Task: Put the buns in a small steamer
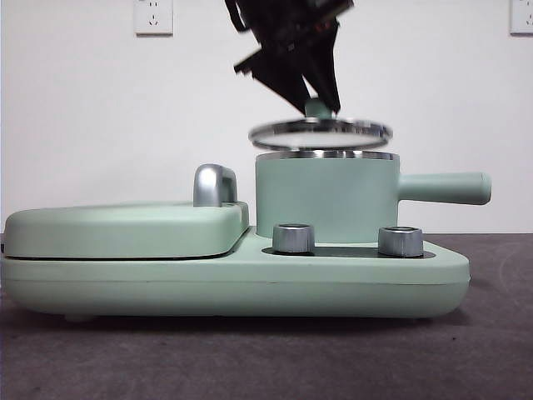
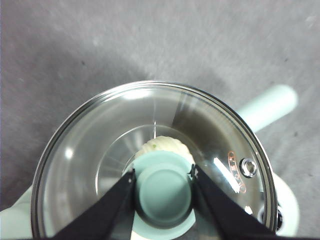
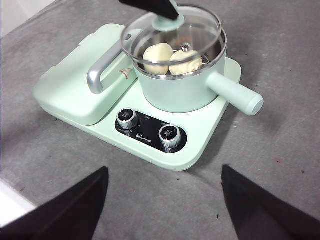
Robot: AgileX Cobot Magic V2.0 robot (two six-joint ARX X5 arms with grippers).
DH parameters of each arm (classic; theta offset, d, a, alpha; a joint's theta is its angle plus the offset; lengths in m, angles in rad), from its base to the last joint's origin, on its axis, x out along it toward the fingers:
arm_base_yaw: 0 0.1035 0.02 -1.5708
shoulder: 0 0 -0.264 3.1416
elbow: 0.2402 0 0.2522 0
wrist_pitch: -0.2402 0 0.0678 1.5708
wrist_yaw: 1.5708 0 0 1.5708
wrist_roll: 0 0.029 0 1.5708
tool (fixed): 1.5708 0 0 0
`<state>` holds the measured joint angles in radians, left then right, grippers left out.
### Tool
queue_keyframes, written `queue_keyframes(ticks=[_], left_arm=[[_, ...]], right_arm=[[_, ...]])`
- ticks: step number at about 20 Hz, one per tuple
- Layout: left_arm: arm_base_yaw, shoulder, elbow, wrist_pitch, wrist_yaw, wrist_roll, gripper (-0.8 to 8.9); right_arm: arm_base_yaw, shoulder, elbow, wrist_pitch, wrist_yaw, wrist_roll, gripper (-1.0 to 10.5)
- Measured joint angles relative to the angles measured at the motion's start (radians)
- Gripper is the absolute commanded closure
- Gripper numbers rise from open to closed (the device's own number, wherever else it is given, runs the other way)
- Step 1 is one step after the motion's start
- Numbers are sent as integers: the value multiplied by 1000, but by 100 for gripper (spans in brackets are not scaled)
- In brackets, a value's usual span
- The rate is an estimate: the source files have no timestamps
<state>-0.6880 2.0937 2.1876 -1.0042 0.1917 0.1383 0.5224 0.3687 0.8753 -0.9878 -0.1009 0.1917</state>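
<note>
We saw a pale green cooker base (image 1: 250, 283) resting on a dark grey table (image 1: 250, 358). On one half of it lay a flat green grill cover (image 3: 80, 80) with a chrome handle (image 3: 102, 70) along its inner edge. Two silver knobs (image 3: 128, 118) sat side by side on a black panel (image 3: 150, 131) at the front of the other half. Behind stood a white wall (image 1: 83, 108) with two sockets (image 1: 153, 16) high up.

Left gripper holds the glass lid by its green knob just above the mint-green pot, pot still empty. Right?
Not empty. The right wrist view shows both off-white buns inside the mint-green pot. The rest holds: the left gripper holds the glass lid by its green knob, just above the rim.
</note>
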Motion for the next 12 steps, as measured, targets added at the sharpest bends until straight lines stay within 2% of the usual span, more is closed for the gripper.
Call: queue_keyframes(ticks=[12], left_arm=[[-5, 30, -1, 26, 16, 2, 795]], right_arm=[[0, 0, 0, 0, 0, 0, 591]])
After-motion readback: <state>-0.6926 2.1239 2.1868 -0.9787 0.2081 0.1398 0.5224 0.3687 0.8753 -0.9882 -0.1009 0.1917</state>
